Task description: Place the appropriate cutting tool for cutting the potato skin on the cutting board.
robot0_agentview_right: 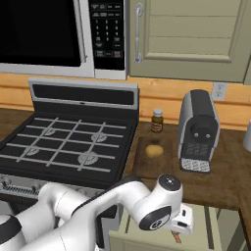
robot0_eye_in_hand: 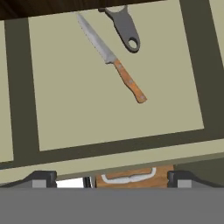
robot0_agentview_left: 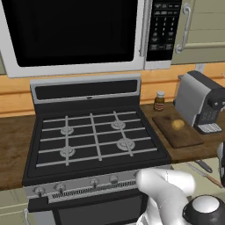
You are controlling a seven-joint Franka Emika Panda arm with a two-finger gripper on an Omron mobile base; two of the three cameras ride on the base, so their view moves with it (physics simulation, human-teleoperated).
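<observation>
In the open beige drawer (robot0_eye_in_hand: 109,87), the dark grey metal peeler (robot0_eye_in_hand: 125,29) lies at twelve o'clock from the parted pincer (robot0_eye_in_hand: 111,178), handle toward five o'clock

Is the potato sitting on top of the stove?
No, the potato lies on the cutting board beside the stove, in front of the little jar.

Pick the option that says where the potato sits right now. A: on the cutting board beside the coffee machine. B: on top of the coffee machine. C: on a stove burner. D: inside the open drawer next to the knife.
A: the potato lies on the cutting board, just left of the coffee machine, apart from the stove.
</observation>
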